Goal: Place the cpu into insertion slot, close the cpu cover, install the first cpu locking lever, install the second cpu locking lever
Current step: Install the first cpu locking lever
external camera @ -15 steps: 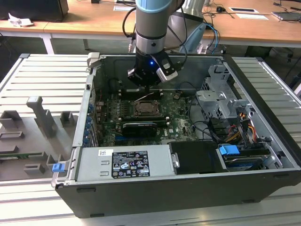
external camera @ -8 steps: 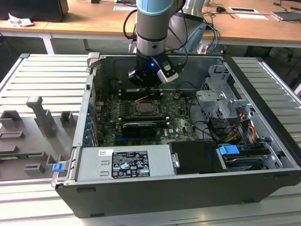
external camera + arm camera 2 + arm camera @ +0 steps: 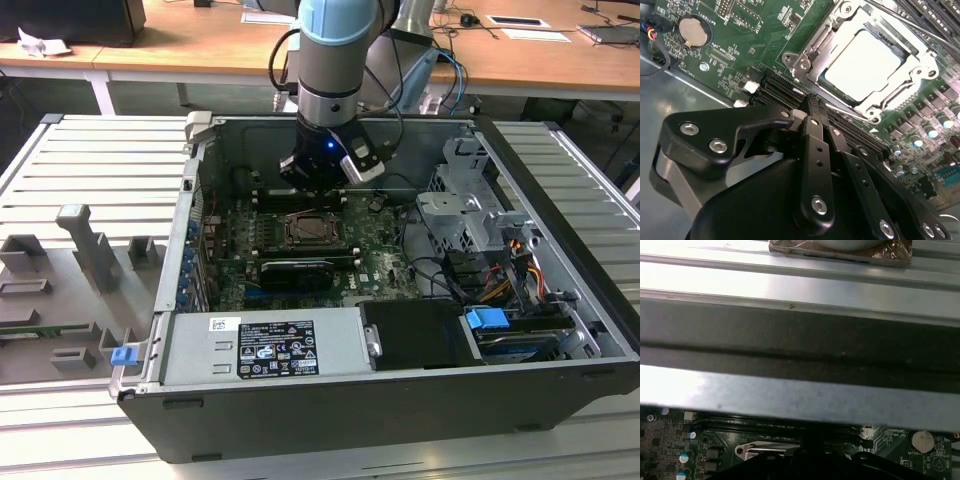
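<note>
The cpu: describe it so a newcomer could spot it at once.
Start at the open computer case and find the green motherboard inside. Near its middle sits a silver socket frame; the cpu is the pale, blank square within it, unlike the long black memory strips beside it.

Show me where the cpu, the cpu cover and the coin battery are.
cpu [image 3: 866,62]: second wrist view, middle of its pale metal face.
cpu cover [image 3: 920,60]: second wrist view, silver frame strip beside the chip.
coin battery [image 3: 694,29]: second wrist view, centre of the round silver disc.
</note>
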Robot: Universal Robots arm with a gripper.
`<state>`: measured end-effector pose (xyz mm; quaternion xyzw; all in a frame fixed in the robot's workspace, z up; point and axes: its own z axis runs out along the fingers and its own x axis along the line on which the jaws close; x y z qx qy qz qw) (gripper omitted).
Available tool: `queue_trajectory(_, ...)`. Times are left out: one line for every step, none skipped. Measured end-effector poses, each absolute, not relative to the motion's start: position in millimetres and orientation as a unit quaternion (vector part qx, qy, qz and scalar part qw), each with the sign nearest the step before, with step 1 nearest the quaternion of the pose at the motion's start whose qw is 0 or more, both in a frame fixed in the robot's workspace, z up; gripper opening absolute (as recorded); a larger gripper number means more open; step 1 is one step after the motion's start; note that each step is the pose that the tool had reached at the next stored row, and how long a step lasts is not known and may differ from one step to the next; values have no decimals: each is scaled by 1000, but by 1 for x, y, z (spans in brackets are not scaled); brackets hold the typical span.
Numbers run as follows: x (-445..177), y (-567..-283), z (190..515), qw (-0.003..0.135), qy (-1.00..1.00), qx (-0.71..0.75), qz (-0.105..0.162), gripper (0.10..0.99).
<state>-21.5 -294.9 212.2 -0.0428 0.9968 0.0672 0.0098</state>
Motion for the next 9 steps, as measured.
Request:
queue_trajectory(-21, -295, 211, 10, 997, -43, 67, 106)
queue_trajectory(-21, -295, 210, 10, 997, -43, 67, 106)
queue_trajectory(-20, -295, 209, 10, 997, -43, 67, 106)
queue_trajectory(-19, -295, 208, 10, 997, -43, 67, 106)
queue_trajectory(-19, -295, 207, 10, 997, -43, 67, 106)
queue_trajectory(-18, -295, 206, 10, 997, -43, 67, 106)
queue_trajectory(-18, -295, 205, 10, 997, -43, 67, 106)
queue_trajectory(-18, -295, 205, 10, 997, -43, 67, 106)
queue_trajectory(-18, -295, 205, 10, 997, -43, 67, 106)
